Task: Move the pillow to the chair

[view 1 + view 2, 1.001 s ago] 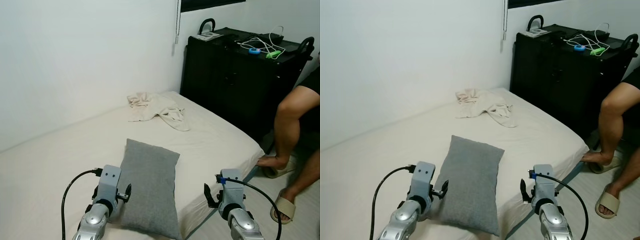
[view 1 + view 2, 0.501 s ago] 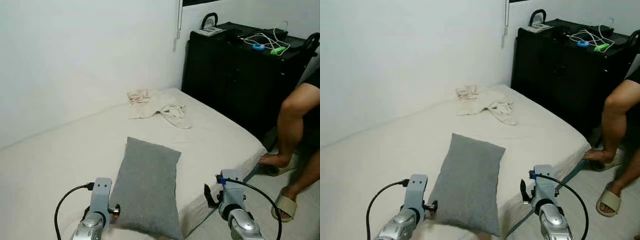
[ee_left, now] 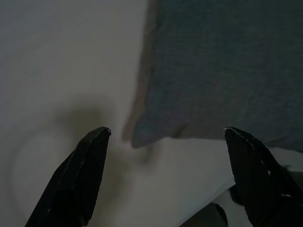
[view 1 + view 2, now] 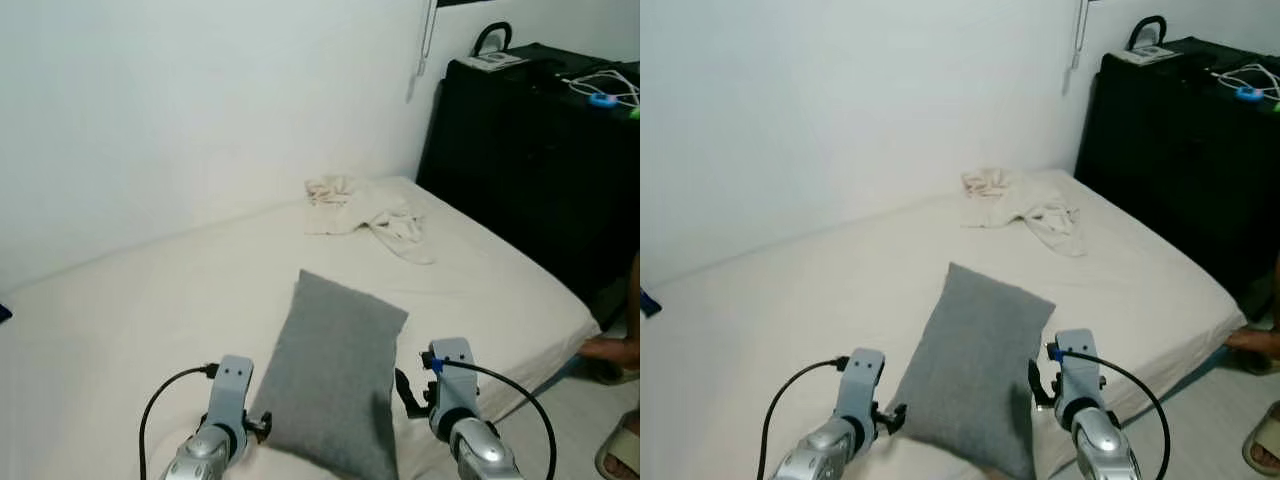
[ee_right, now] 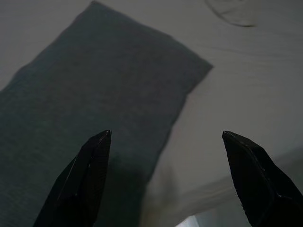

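Note:
A grey rectangular pillow (image 4: 340,375) lies flat on the cream bed (image 4: 140,310), its near end towards me. My left gripper (image 3: 166,129) hovers low over the near left corner of the pillow (image 3: 218,71), fingers spread wide with nothing between them. My right gripper (image 5: 166,133) is over the pillow's right edge (image 5: 94,109), also open and holding nothing. In the head view the left wrist (image 4: 232,400) and the right wrist (image 4: 445,385) flank the pillow's near end.
A crumpled cream cloth (image 4: 365,205) lies at the bed's far end. A tall black cabinet (image 4: 540,150) with cables on top stands at the right. A person's foot (image 4: 610,348) and a sandal (image 4: 620,452) are on the floor beside the bed's right edge.
The camera has turned left, so the whole scene sits further right. Both arms have closed in on the pillow; the right gripper now stands over its right edge.

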Robot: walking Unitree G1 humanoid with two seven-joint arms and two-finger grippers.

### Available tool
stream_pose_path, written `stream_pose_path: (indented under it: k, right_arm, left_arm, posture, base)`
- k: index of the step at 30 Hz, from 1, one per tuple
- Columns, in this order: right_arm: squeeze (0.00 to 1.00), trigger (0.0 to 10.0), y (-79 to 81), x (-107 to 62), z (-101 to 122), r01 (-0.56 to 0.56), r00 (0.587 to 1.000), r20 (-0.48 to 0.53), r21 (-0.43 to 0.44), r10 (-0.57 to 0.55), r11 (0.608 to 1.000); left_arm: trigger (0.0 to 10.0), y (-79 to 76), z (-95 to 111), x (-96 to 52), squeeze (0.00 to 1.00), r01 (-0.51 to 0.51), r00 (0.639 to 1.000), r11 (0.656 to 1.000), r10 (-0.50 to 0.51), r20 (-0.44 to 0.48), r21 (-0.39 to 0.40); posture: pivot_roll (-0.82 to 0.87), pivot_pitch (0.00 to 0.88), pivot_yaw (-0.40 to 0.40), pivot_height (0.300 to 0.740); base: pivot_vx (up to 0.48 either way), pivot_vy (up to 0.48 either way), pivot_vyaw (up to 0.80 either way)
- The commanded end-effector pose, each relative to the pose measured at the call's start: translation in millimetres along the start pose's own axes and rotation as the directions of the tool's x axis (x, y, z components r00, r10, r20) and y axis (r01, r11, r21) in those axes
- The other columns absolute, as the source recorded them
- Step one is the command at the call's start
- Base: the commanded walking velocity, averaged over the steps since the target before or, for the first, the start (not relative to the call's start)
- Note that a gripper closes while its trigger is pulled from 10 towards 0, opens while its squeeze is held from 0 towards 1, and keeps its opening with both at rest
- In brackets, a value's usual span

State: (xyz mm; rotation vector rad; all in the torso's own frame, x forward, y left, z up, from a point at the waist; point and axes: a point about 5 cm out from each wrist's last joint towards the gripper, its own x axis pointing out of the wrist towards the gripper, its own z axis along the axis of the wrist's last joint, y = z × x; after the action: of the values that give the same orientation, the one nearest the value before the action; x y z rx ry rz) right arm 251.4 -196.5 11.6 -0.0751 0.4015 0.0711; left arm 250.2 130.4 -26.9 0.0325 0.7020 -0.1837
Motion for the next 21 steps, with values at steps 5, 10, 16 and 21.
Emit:
stream_pose_path:
  k: [5, 10, 16, 21]
  right_arm:
    - [0.00, 10.0, 1.2, -0.8, -2, -0.001, 1.000, -0.011, 0.006, 0.001, 1.000]
    - [0.00, 10.0, -0.2, -0.8, -2, 0.014, 1.000, -0.016, 0.028, -0.013, 1.000]
    - [0.00, 10.0, -1.4, 0.2, -5, 0.024, 0.999, -0.048, 0.034, -0.022, 0.999]
    - [0.00, 10.0, -1.7, 0.3, -6, 0.028, 0.998, -0.054, 0.040, -0.026, 0.999]
  left_arm:
    - [10.0, 1.8, -2, -2.6, 0.00, 0.024, 0.999, 0.999, -0.024, -0.021, 0.025]
    - [10.0, 0.2, 0, -3.1, 0.00, 0.046, 0.999, 0.999, -0.046, -0.019, 0.028]
    - [10.0, -9.0, 5, -4.3, 0.00, 0.097, 0.995, 0.995, -0.098, 0.016, 0.035]
    - [10.0, -8.6, 9, -4.2, 0.00, 0.090, 0.995, 0.996, -0.091, 0.033, 0.027]
  posture:
    - [-0.13, 0.042, 0.023, 0.738]
    - [-0.13, 0.049, 0.027, 0.738]
    - [-0.14, 0.052, 0.031, 0.738]
    - [-0.14, 0.054, 0.031, 0.738]
  base:
    - [0.000, 0.000, 0.80]
    - [0.000, 0.000, 0.32]
    - [0.000, 0.000, 0.00]
    - [0.000, 0.000, 0.00]
